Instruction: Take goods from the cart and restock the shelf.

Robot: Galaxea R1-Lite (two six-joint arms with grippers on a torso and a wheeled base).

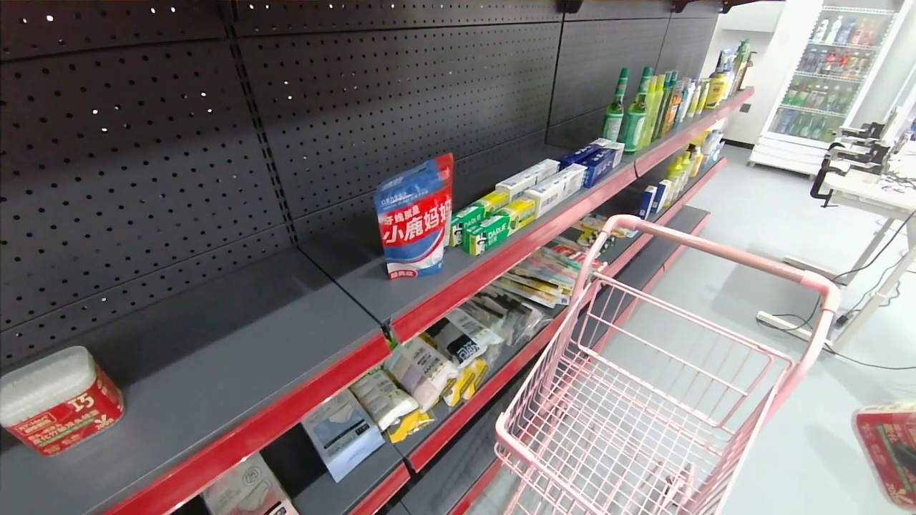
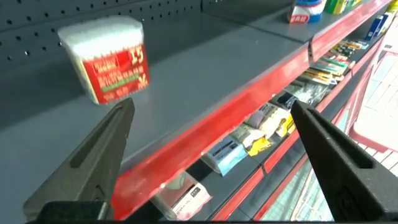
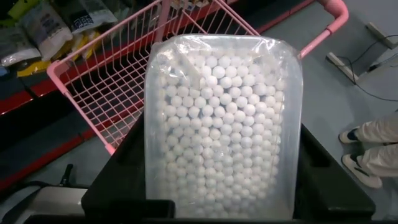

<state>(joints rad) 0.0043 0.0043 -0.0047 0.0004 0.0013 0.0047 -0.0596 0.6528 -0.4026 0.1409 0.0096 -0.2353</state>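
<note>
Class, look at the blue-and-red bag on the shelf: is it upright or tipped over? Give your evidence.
Upright. The bag stands on its bottom edge on the shelf, with its top edge uppermost.

1. A shop: a long red-edged shelf [image 1: 236, 343] carries boxes [image 1: 494, 222] and bottles [image 1: 637, 107].
2. A pink cart [image 1: 715, 252] stands just beside the shelf.
3. A drinks fridge [image 1: 823, 79] stands past the shelf's far end.

On the grey, red-edged shelf [image 1: 236, 357]: swab tub [image 1: 57, 400] far left, upright pouch [image 1: 416, 214] midway, small boxes [image 1: 494, 222] just beside it, bottles [image 1: 637, 107] beyond.
</note>
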